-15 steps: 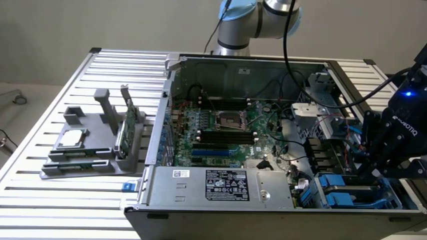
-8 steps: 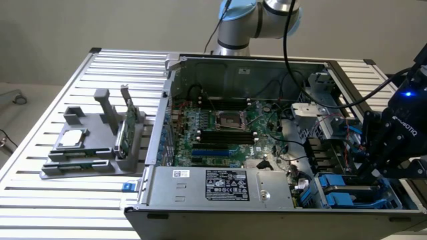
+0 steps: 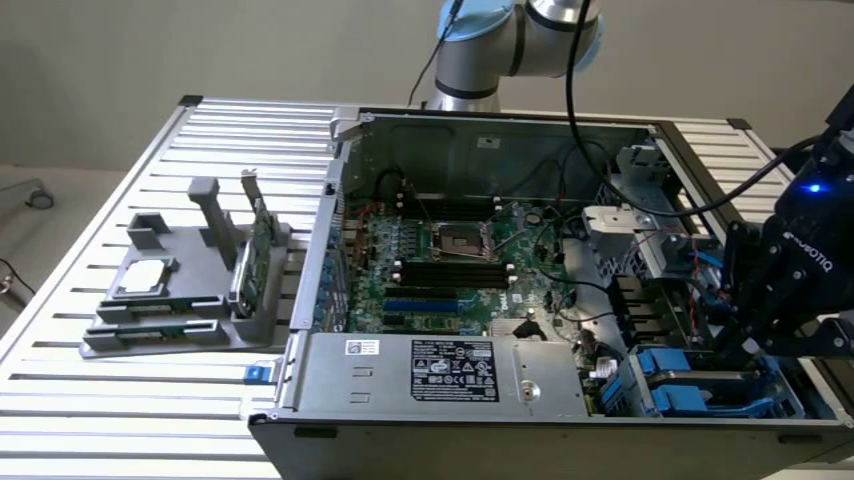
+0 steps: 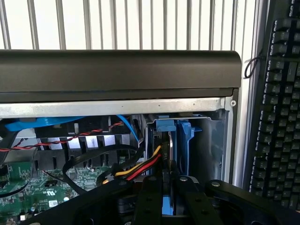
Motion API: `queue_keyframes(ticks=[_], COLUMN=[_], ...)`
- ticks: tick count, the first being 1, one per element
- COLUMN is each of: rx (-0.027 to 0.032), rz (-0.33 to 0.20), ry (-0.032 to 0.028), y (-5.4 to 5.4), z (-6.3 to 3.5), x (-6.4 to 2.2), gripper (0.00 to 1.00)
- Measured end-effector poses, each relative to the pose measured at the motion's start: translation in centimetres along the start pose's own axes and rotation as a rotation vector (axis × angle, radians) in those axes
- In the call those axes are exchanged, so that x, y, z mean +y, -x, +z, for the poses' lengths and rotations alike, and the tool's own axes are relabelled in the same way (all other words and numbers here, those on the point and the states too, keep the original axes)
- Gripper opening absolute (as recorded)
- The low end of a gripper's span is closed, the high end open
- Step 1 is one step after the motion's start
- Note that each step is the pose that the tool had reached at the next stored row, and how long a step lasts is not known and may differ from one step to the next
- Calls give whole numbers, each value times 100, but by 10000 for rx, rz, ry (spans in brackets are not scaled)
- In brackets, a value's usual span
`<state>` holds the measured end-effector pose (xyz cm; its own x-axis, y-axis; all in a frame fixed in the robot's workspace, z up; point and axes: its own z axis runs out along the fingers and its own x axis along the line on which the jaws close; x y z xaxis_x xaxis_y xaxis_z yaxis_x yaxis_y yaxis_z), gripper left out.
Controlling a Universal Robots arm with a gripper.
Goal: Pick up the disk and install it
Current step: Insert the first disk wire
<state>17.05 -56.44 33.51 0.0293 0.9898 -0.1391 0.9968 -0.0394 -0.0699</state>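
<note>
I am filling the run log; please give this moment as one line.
gripper: shut on silver-grey metal disk in blue plastic frame | place: drive bay of open black computer case | disk partly inserted

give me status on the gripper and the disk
Gripper down in the case's drive bay, closed on the disk. Disk's blue frame between the fingers. Yellow and red cables crowd alongside.

An open computer case [image 3: 561, 400] lies on a slatted metal table [image 3: 120, 400], with a green circuit board [image 3: 441, 260] on its floor and a labelled grey power box [image 3: 441, 372] well away from the fingers. Farther off stands a grey holder [image 3: 187, 290] carrying a small silver chip [image 3: 143, 278] and an upright green card [image 3: 248, 268]. Red, yellow and black wires [image 4: 136, 168] run just beside the fingers, and a black keyboard [image 4: 279, 117] lies beyond the case wall.
</note>
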Motion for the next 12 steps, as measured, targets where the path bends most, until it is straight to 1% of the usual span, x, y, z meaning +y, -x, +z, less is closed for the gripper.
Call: queue_keyframes(ticks=[12], rx=[-1], rz=[-67], ry=[10], y=[-34], z=[16], x=[1], gripper=[16])
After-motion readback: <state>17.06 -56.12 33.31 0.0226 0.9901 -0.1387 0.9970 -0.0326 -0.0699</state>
